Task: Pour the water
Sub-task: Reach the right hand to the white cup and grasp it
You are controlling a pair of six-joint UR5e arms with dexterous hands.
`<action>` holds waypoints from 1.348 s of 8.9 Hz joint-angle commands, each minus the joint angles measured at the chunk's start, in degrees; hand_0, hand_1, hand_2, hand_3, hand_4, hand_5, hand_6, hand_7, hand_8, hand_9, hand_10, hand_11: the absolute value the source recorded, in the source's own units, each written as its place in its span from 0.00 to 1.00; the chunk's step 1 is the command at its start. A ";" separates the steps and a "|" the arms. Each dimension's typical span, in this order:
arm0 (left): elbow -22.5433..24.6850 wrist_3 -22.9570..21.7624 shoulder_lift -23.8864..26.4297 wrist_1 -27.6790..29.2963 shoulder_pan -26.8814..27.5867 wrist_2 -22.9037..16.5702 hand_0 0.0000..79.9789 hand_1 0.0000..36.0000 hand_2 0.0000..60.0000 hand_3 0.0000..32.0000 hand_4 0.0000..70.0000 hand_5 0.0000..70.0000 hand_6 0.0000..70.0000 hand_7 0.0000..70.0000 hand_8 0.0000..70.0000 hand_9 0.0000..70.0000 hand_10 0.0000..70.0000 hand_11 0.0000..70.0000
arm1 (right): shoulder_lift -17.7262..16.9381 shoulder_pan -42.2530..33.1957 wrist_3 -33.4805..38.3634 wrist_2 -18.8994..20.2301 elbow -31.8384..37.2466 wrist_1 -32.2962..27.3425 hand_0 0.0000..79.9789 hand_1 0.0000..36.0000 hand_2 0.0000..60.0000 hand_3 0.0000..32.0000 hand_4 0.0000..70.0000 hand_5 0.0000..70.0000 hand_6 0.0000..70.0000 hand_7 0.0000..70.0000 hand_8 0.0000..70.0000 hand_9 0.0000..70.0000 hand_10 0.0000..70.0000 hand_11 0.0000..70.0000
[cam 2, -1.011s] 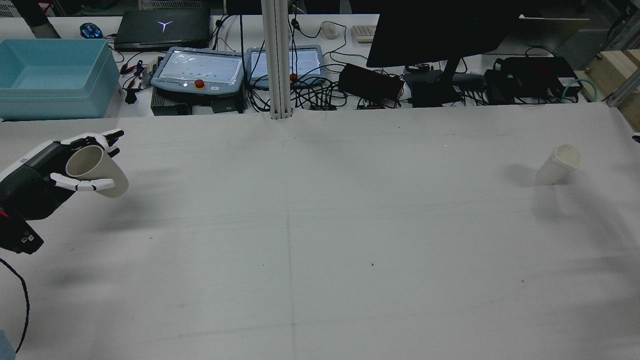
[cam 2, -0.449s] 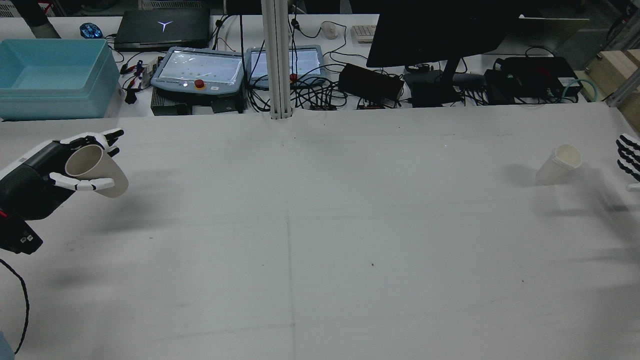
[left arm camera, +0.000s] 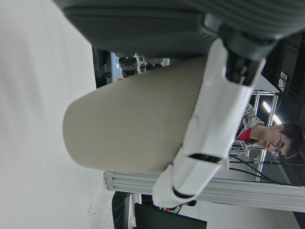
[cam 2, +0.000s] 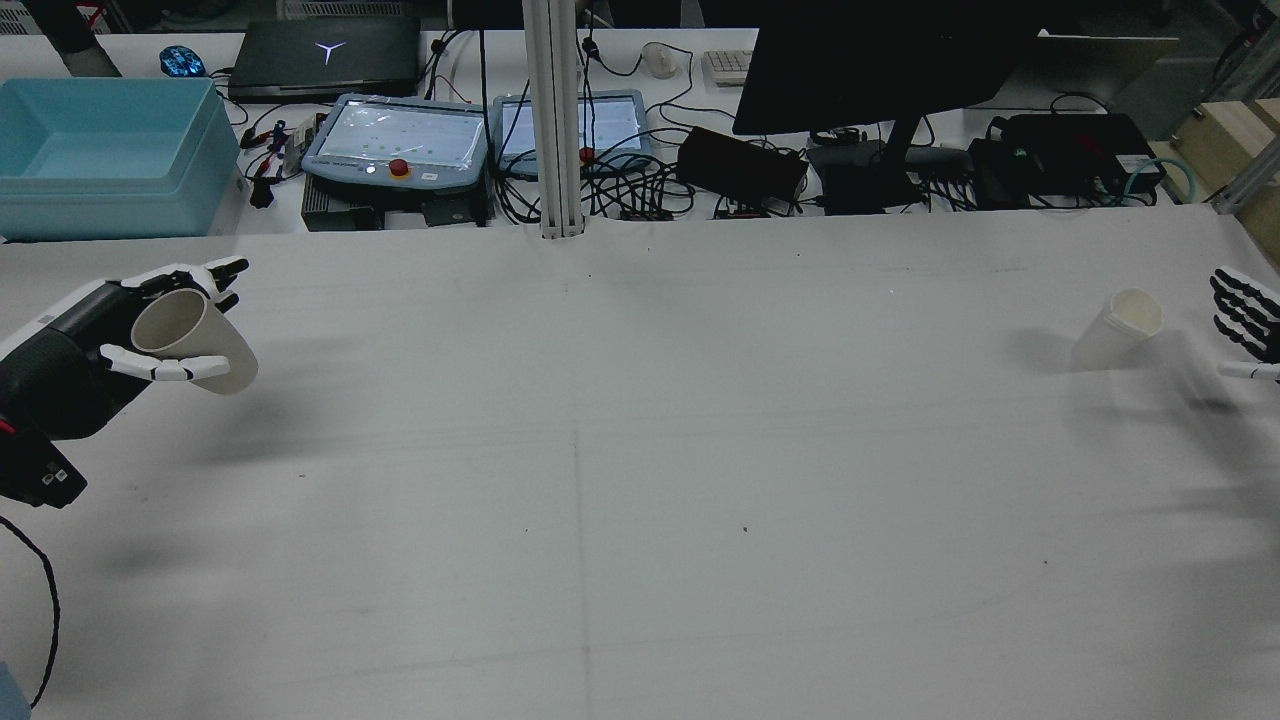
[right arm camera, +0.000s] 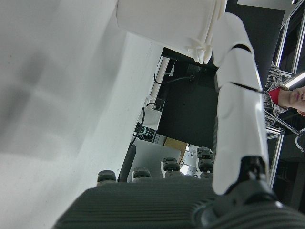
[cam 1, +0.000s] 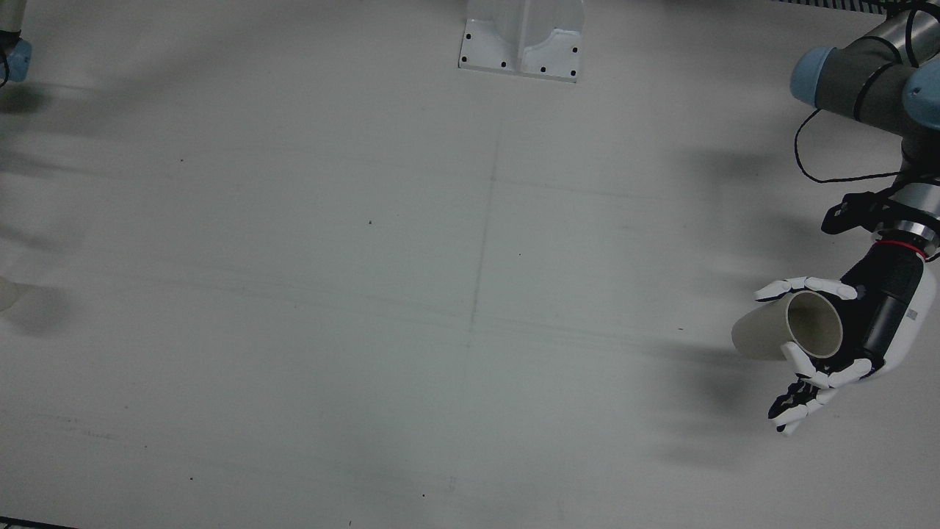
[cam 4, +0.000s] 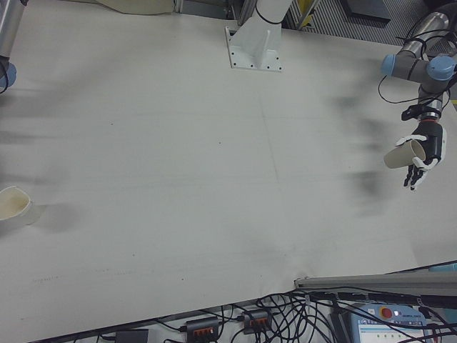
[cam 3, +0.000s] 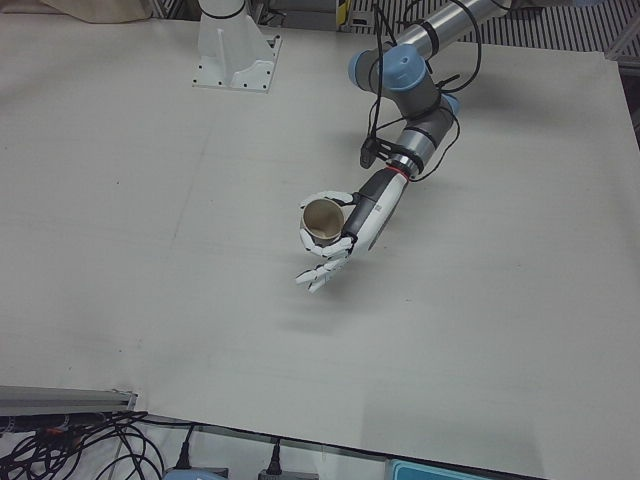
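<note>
My left hand (cam 2: 85, 350) is shut on a beige paper cup (cam 2: 192, 345) and holds it tilted above the table's left side, its mouth towards the palm. The hand (cam 1: 852, 345) and cup (cam 1: 789, 334) also show in the front view, the left-front view (cam 3: 322, 220) and the left hand view (left arm camera: 138, 129). A white cup (cam 2: 1120, 328) stands on the table at the far right. My right hand (cam 2: 1245, 322) is open, fingers spread, just right of it without touching. The right hand view shows the white cup (right arm camera: 162, 24) beyond one finger (right arm camera: 238, 105).
A blue bin (cam 2: 100, 150), teach pendants (cam 2: 400, 140), a monitor (cam 2: 880, 60) and cables line the far edge behind a metal post (cam 2: 555, 120). A white pedestal base (cam 1: 521, 40) sits at the robot's side of the table.
My right hand has come into the rear view from the right edge and moved closer to the white cup. My left hand and its cup have stayed still.
</note>
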State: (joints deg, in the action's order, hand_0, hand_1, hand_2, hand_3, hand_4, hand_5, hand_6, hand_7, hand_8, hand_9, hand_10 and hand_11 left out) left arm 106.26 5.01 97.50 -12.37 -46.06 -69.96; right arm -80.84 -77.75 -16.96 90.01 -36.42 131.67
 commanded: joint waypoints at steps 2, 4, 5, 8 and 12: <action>-0.09 0.00 0.06 0.06 0.00 0.09 1.00 1.00 1.00 0.00 0.82 1.00 0.24 0.22 0.16 0.08 0.09 0.19 | 2.61 3.64 -2.45 -1.32 0.04 0.86 0.77 0.84 0.19 0.00 0.00 0.14 0.18 0.01 0.02 0.00 0.00 0.00; -0.09 0.00 -0.12 0.23 -0.09 0.09 1.00 1.00 1.00 0.00 0.82 1.00 0.24 0.21 0.16 0.08 0.09 0.19 | 2.61 8.29 -2.20 -6.41 -0.23 0.60 0.78 0.86 0.23 0.00 0.00 0.14 0.20 0.08 0.03 0.00 0.00 0.00; -0.17 0.00 -0.12 0.32 -0.09 0.09 1.00 1.00 1.00 0.00 0.81 1.00 0.24 0.22 0.16 0.08 0.09 0.19 | 2.61 9.18 -2.37 -6.69 -1.62 0.95 0.80 0.89 0.24 0.00 0.00 0.14 0.21 0.10 0.03 0.00 0.00 0.00; -0.52 0.00 -0.12 0.67 -0.09 0.09 1.00 1.00 1.00 0.00 0.80 1.00 0.24 0.21 0.16 0.08 0.09 0.19 | 2.61 9.81 -2.37 -6.69 -3.65 1.22 0.84 0.92 0.26 0.00 0.00 0.15 0.25 0.20 0.03 0.02 0.00 0.00; -0.61 0.00 -0.99 1.55 -0.17 0.09 1.00 1.00 1.00 0.00 0.78 1.00 0.23 0.21 0.16 0.08 0.09 0.19 | 2.70 10.42 -2.63 -7.57 -3.83 1.91 0.94 0.95 0.39 0.00 0.19 0.20 0.49 0.61 0.27 0.35 0.00 0.00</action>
State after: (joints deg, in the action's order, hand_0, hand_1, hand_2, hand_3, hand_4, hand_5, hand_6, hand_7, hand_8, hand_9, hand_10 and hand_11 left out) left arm 105.65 5.01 97.15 -11.34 -46.20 -69.87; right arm -78.22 -67.66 -19.40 82.73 -40.09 132.92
